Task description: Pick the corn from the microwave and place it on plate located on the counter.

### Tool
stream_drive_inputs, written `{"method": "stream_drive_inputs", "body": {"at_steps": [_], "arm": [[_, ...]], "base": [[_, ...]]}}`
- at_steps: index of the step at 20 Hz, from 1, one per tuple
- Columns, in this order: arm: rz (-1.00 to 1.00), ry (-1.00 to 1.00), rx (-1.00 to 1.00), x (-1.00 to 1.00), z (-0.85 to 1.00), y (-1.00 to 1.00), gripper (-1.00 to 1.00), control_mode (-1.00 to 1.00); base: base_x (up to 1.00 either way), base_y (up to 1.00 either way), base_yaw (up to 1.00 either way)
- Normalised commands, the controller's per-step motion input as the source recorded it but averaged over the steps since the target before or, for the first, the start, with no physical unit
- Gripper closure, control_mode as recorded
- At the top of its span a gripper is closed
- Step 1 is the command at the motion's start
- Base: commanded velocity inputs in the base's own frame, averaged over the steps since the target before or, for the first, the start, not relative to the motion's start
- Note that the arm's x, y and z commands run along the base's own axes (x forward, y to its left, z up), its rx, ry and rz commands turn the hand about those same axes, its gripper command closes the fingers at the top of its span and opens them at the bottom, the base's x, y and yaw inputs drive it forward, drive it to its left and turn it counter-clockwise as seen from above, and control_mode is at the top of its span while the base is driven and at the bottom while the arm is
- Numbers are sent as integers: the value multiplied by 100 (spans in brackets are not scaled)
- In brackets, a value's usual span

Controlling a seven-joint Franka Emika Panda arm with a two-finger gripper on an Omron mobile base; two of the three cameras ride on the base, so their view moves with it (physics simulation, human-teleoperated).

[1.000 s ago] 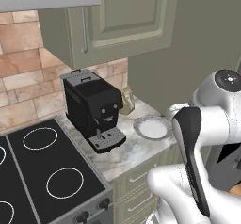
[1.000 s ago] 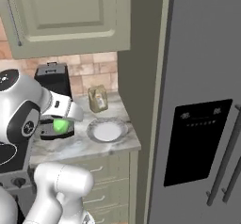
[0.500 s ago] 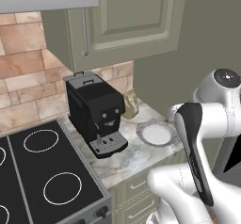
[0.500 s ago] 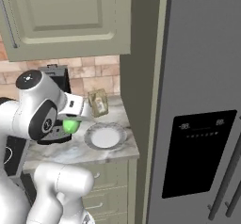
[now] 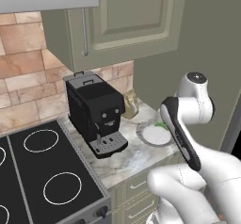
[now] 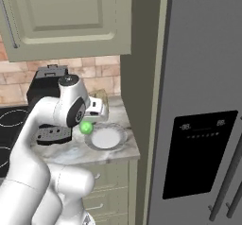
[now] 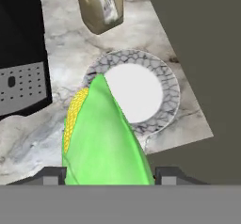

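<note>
Corn (image 7: pixel 101 136) sits between our fingers (image 7: pixel 52 176), filling the lower middle of the hand view, its green husk toward the camera and yellow kernels along its left side. We judge the carry step to be in hand: the fingers are closed around the cob above the tabletop (image 7: pixel 66 49), with the plate (image 7: pixel 167 93) just past its tip at centre frame. In the right base view the corn (image 6: pixel 86 127) hangs at centre left, just beside the plate (image 6: pixel 120 141). Next we would need to move over the white centre, lower, then open the fingers, keeping away from the coffee machine (image 5: pixel 96 112) and bag (image 7: pixel 101 4).
</note>
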Motion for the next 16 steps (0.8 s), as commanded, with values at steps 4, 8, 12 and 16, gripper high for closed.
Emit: {"method": "stream_drive_inputs", "body": {"at_steps": [4, 8, 12, 16], "arm": [[2, 14, 0, 69, -37, 4, 100, -100], [7, 7, 2, 83, -76, -4, 100, -100], [1, 0, 1, 74, -71, 0, 100, -100], [2, 0, 7, 66, -36, -18, 100, -100]], "base": [[0, 0, 0], [0, 0, 0], [0, 0, 0], [0, 0, 0]]}}
